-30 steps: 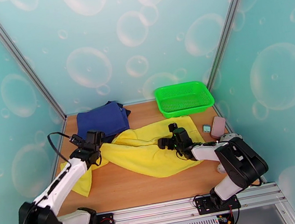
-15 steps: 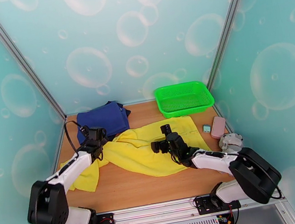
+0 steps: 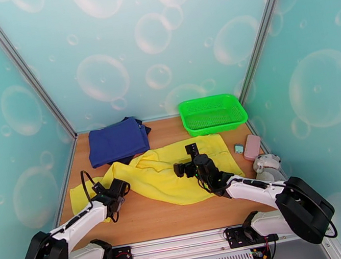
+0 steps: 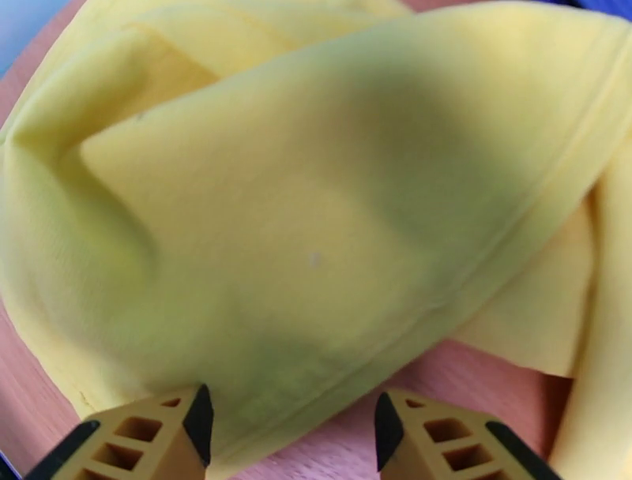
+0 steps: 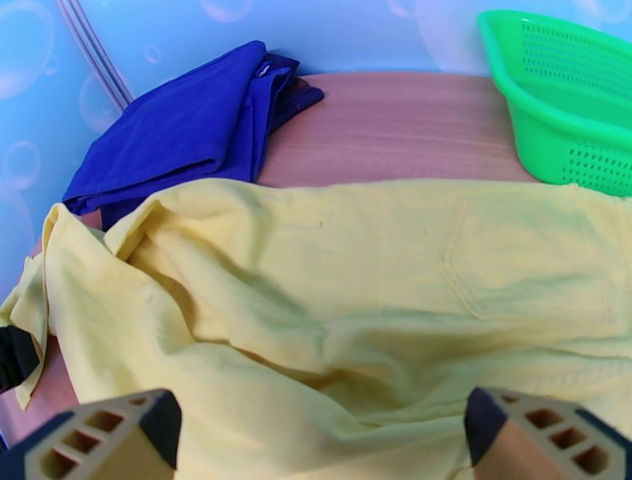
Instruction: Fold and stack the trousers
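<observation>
Trousers point(image 3: 167, 177) lie unfolded across the middle of the table point(image 3: 148, 219). The seat end is toward the right and the legs run left in loose ridges. Their far edge sits just beside the navy cloth point(image 3: 117, 141), and the green basket point(image 3: 216, 129) stands behind the seat end. Left gripper point(image 3: 117, 190) is low at the near edge of a leg, jaws apart. In its wrist view the cloth edge reaches toward the gap between the fingertips point(image 4: 197, 410), with nothing pinched. Right gripper point(image 3: 185, 159) is over the seat, jaws spread wide and released, with a back pocket point(image 5: 529, 260) ahead of it. Judgement: no fold made yet; the step in hand looks like taking a first hold. Risks: the cloth is thin and doubled over, so a closing left jaw may catch only the top layer and the leg would peel open instead of folding. A shallow bite at the edge could slip out mid-lift. Folding over the ridges would set creases in. A drag toward the far left could carry the navy cloth along.
</observation>
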Motion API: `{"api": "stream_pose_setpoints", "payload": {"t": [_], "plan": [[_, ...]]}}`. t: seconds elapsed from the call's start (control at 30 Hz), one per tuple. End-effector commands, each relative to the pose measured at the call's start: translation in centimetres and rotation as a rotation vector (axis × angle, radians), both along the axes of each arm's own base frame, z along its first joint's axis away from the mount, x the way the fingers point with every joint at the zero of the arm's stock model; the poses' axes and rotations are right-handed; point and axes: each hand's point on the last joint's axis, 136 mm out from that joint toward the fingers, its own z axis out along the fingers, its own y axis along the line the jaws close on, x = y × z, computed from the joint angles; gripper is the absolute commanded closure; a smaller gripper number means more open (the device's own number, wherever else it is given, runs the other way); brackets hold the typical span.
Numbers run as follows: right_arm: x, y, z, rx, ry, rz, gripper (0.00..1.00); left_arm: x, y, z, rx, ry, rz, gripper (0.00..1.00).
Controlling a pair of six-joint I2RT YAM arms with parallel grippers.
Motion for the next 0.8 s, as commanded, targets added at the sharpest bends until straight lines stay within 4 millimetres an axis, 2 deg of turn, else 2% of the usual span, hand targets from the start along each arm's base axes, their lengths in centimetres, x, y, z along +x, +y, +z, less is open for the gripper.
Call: {"api": "stream_pose_setpoints", "payload": {"t": [0.0, 0.1, 0.17, 0.27, 0.4, 0.5, 0.6, 0.77], "plan": [[-0.1, 0.1, -0.5, -0.022, 0.01, 0.016, 0.01, -0.5, 0.4, -0.2, 0.032, 0.041, 0.041, 0.41], [-0.1, -0.1, -0.4, -0.021, 0.007, 0.01, 0.01, -0.8, -0.5, -1.3, -0.04, 0.052, 0.025, 0.41], [-0.1, -0.2, -0.3, -0.019, 0.007, 0.009, 0.01, -1.1, -1.3, -2.1, -0.095, 0.051, 0.001, 0.46], [-0.1, -0.4, -0.1, -0.014, 0.003, 0.005, 0.01, -1.5, -1.1, -1.9, -0.097, 0.047, -0.005, 0.65], [0.1, -0.6, -0.2, -0.015, 0.004, 0.0, 0.01, -1.3, -1.2, -0.7, -0.121, -0.01, -0.017, 0.89], [0.2, -0.6, -0.6, -0.014, 0.013, 0.003, 0.01, -0.5, -1.1, 2.4, -0.139, -0.1, -0.018, 0.99], [0.3, -0.8, -1.2, -0.015, 0.028, -0.004, 0.01, 0.2, -0.8, 7.3, -0.157, -0.229, -0.007, 1.0], [1.6, -2.5, -4.4, -0.011, 0.134, -0.079, 0.01, -0.3, 1.0, 16.9, -0.179, -0.444, 0.033, 1.0]]}}
